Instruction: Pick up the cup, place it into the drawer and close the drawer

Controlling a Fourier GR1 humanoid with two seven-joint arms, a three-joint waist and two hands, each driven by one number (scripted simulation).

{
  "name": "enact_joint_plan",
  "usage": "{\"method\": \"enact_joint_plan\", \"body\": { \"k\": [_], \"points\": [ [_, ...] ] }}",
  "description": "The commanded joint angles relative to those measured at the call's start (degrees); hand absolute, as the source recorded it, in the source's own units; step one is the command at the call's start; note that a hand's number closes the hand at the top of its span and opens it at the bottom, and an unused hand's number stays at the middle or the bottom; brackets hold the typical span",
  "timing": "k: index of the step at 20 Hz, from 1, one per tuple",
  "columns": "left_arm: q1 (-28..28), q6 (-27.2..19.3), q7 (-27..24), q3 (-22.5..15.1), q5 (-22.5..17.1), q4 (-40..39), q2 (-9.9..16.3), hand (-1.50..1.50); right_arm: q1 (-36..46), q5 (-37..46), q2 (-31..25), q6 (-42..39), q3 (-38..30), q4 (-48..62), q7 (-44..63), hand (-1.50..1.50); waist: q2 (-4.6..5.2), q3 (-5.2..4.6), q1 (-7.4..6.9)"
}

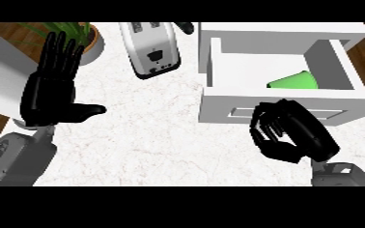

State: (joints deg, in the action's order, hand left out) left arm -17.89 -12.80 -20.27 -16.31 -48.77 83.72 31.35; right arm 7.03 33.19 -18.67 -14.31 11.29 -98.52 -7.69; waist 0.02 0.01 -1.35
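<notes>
Inside the drawer [222,75], toward its near right corner, lies the green cup [294,81]; only a wedge of it shows above the drawer's front panel, so I cannot tell whether it stands or lies on its side, nor which way its long axis runs. With the cup already in, the step left appears to be the closing.

Just in front of the drawer's front panel hangs the right hand [292,133], its fingers [267,125] curled inward with nothing visible between them. They sit at or just short of the panel, near its recessed handle; whether they touch it is hard to make out, since the dark hand overlaps the panel's lower edge. The cup lies beyond these fingers, farther into the drawer and a little to the right. A closing push would run from the hand straight away toward the drawer's back wall, and the right hand is much the nearer one for it.

Well to the left of the drawer, over the white table [149,125], the left hand [50,94] rests open, fingers straight and spread, thumb out to the side.
</notes>
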Motion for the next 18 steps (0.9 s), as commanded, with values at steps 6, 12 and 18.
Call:
{"method": "enact_joint_plan", "body": {
  "k": [6,12,18],
  "points": [
    [9.23,9.69,-0.42,8.15,-0.95,1.88,3.04,-1.50,8.57,9.97,3.77,5.71,1.46,20.24,-3.79,-1.50,0.04,0.00,0.48],
    [10.57,11.73,0.71,10.61,0.10,2.02,1.81,-1.50,15.32,15.20,6.76,14.12,0.41,40.86,-11.42,-1.50,0.14,0.02,0.53],
    [16.51,15.25,-0.74,11.92,2.43,4.47,-0.30,-1.50,26.12,13.48,7.35,13.03,-5.34,53.79,-14.06,-1.50,0.10,0.02,0.34]
  ]
}}
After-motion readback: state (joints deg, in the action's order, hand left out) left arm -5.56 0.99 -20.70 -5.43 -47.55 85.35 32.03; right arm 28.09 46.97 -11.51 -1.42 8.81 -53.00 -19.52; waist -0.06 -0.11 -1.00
